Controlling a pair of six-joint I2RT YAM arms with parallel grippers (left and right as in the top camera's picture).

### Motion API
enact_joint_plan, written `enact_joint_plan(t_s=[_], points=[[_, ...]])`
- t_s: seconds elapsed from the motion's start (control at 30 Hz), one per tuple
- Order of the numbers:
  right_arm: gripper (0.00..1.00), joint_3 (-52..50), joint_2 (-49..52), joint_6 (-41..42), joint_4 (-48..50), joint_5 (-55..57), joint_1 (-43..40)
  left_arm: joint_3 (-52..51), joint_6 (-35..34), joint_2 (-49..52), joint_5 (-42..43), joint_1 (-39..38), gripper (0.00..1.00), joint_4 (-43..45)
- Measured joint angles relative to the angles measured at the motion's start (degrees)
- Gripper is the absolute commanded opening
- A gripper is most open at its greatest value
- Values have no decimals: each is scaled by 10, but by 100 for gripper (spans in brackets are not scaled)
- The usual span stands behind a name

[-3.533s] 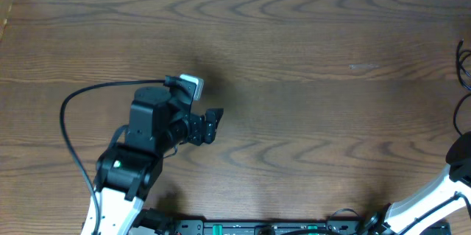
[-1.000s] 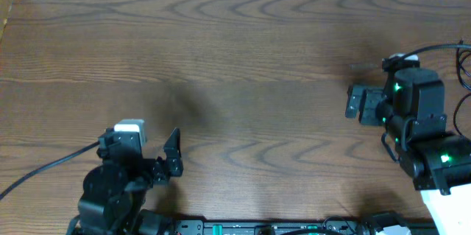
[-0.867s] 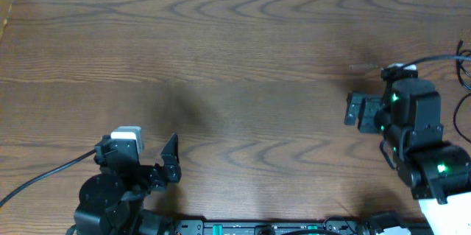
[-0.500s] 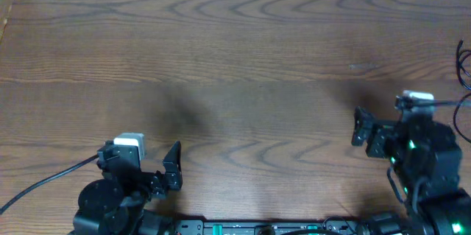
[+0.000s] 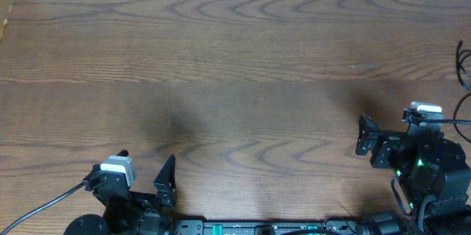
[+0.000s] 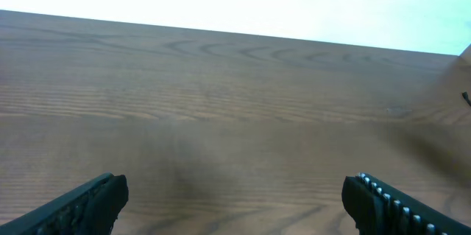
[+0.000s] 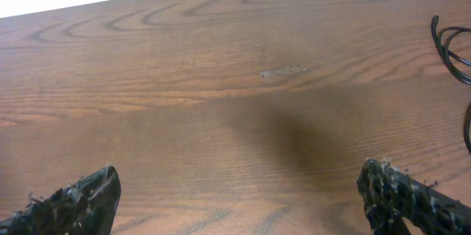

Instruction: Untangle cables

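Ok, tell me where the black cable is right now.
The black cable shows as a loop at the upper right of the right wrist view. In the overhead view it sits at the far right edge, mostly cut off, up and right of the right claw.

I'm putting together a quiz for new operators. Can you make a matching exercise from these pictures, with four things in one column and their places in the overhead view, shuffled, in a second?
Things:
1. left tool
2. right tool
3. black cable
4. pale scuff mark

Places in the overhead view:
A. at the table's right edge, partly out of frame
B. near edge of the table, left side
C. on bare wood, right of centre, in the far half of the table
D. near edge of the table, right side

Pairs: 1-B, 2-D, 3-A, 4-C.
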Motion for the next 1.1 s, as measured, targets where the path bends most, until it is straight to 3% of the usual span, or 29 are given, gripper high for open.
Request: enact_joint_plan(t_s=[1.1], points=[[99, 0, 0, 0, -44, -14, 0, 0, 0, 0, 0, 0, 98, 0]])
